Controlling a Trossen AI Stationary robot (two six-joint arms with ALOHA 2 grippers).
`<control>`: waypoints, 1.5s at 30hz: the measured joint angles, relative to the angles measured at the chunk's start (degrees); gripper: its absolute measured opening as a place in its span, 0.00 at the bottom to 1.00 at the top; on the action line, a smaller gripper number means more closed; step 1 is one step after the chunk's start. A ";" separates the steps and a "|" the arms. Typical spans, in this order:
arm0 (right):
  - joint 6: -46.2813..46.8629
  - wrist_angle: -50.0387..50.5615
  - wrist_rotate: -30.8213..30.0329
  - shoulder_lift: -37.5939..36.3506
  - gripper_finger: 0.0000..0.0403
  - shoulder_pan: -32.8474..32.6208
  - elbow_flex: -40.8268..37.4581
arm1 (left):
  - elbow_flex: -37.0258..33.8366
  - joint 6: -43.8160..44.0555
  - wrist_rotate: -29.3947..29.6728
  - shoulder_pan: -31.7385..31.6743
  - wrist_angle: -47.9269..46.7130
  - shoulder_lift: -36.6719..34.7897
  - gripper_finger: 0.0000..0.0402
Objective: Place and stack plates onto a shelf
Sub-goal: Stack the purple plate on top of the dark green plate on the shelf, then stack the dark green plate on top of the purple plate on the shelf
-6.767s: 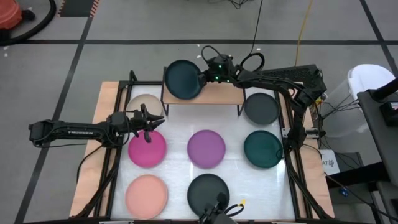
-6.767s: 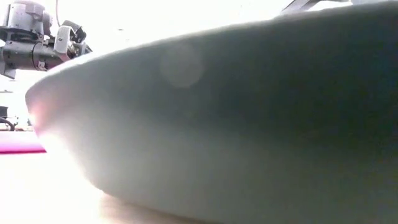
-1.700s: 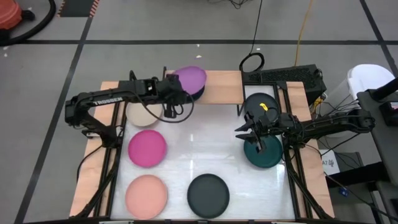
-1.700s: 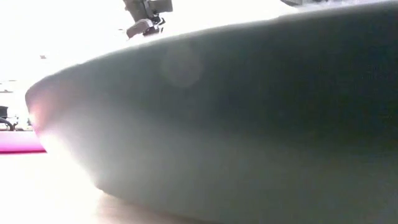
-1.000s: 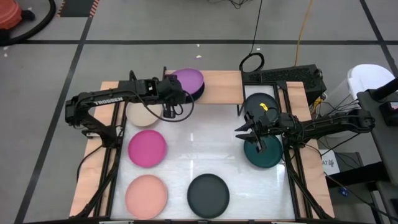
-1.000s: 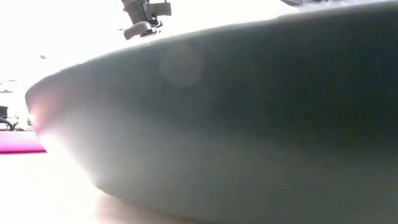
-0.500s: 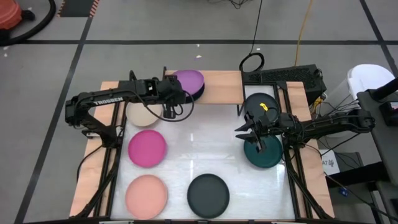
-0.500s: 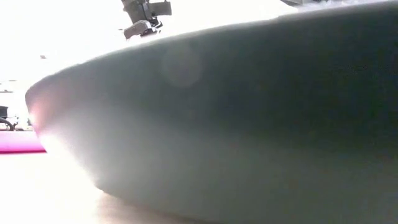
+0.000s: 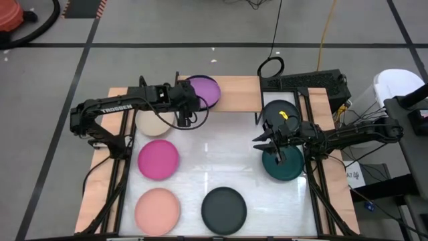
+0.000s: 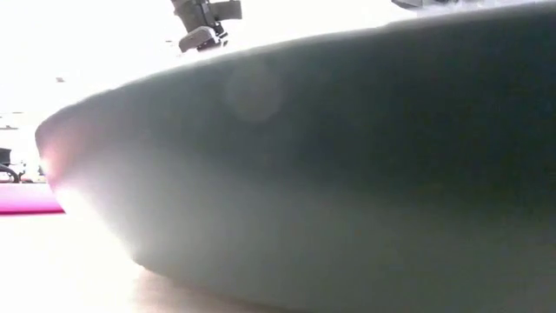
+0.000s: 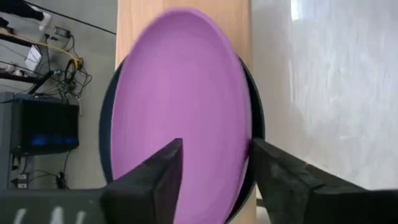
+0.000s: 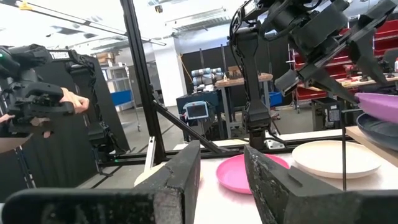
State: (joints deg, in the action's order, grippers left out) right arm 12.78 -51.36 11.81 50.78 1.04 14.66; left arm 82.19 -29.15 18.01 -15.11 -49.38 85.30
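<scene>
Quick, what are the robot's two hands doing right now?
Left gripper: open, at the purple plate on the shelf.
Right gripper: open, empty, above the dark teal plate.

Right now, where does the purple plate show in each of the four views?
High view: purple plate on the shelf, by the left claw.
Low view: not in it.
Left wrist view: centre, over a dark plate.
Right wrist view: right edge.
Shared landmark: the dark plate beneath.

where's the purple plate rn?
High view: the purple plate lies on the dark teal plate at the shelf's left end, far side of the table, with the left gripper at its near-left edge and the beige plate beside.
</scene>
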 joint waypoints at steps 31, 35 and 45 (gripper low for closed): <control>3.39 17.63 0.00 -1.27 0.27 0.39 2.90 | -26.41 35.38 1.78 20.34 23.73 -40.84 0.52; 1.21 43.74 -4.52 -0.82 0.27 0.39 12.30 | -35.78 35.54 1.80 21.26 33.80 -45.81 0.52; -3.30 85.58 -7.54 2.38 0.27 0.39 26.77 | -46.11 33.46 16.54 19.44 47.75 -47.78 0.51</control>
State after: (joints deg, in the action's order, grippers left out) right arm 9.48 34.22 4.27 53.16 1.43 41.43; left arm 36.08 4.31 34.55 4.32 -1.64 37.52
